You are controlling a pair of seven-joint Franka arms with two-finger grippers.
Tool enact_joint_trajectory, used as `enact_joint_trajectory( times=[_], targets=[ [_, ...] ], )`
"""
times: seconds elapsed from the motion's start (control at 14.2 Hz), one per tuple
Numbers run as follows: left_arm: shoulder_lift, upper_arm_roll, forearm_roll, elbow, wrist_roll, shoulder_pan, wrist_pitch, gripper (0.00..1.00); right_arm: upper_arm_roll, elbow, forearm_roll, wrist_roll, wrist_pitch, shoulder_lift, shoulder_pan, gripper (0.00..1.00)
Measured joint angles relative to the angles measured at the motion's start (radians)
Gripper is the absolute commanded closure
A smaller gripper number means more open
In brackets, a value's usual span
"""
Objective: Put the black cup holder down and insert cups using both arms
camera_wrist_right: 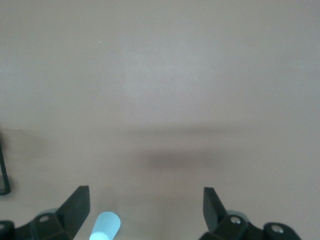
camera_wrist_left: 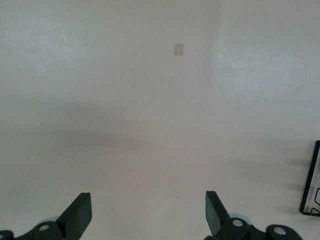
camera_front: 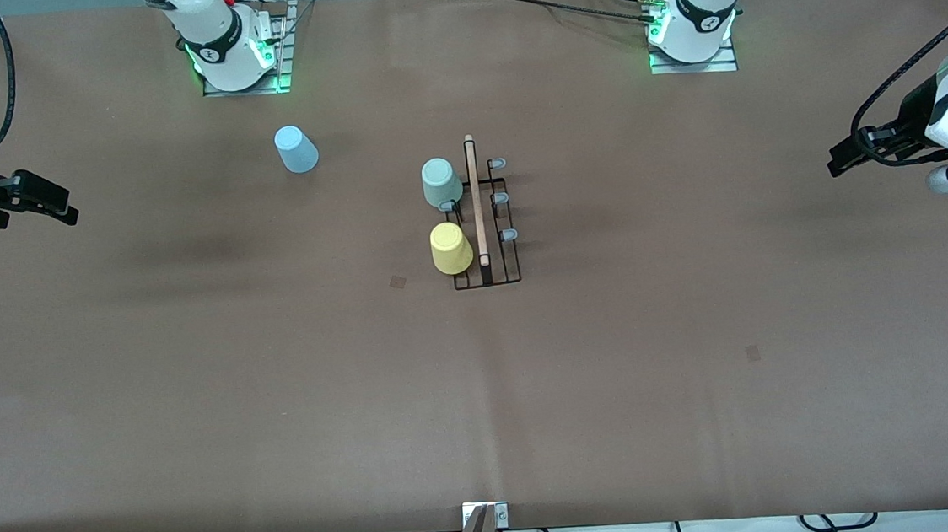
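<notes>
Both sets of fingers are sitting wide apart, holding nothing: left gripper (camera_wrist_left: 148, 215) hanging over the desk's (camera_front: 702, 366) left-arm end, right gripper (camera_wrist_right: 146, 210) over the other end. Mid-desk, the rack (camera_front: 483, 214) is carrying the green cup (camera_front: 440, 182) and yellow cup (camera_front: 451, 247), hiding some pegs. The blue cup (camera_front: 296, 149) is lying apart, nearer the right arm's base.

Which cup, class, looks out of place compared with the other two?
The light blue cup. It stands upside down alone on the table, toward the right arm's end, apart from the black cup holder, whereas the mint green cup and yellow cup sit on its pegs.
</notes>
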Motion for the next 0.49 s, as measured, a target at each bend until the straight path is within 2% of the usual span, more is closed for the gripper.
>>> enact_joint_trajectory(
  times=[0.49],
  targets=[
    [0.0, 0.0, 0.0, 0.0, 0.0, 0.0, -0.001, 0.0, 0.0, -0.002, 0.0, 0.0, -0.012, -0.001, 0.0, 0.0]
  ],
)
